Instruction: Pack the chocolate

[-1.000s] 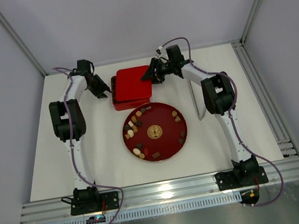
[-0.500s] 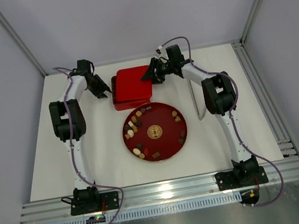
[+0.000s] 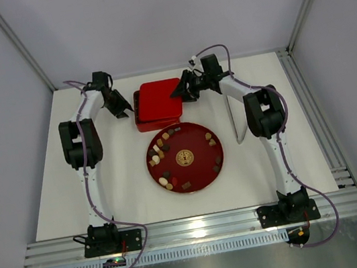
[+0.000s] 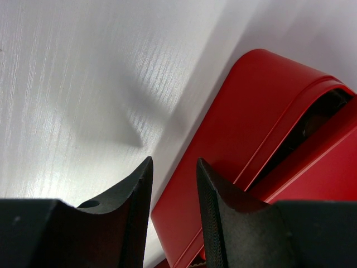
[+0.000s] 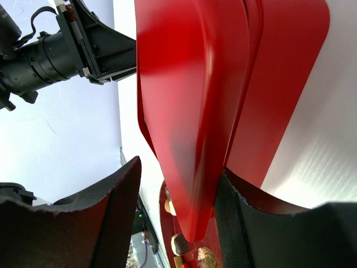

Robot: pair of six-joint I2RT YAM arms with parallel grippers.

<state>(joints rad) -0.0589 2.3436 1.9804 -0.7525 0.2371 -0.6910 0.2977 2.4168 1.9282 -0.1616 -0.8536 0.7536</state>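
Observation:
The chocolate, several small brown, tan and cream pieces, lies around the rim of a round red plate at the table's middle. Some pieces show in the right wrist view. Behind the plate sits the square red box with its lid on. My right gripper is at the box's right edge. In its wrist view the open jaws straddle the raised lid edge, above the base. My left gripper is by the box's left side, narrowly open and empty, with the box just ahead.
A thin white panel lies on the table right of the plate, under the right arm. The plate has a gold emblem at its centre. Metal rails run along the right and near table edges.
My right arm has shifted slightly to the right, with the gripper still at the lid's right edge. The left arm, plate and chocolate have not moved.

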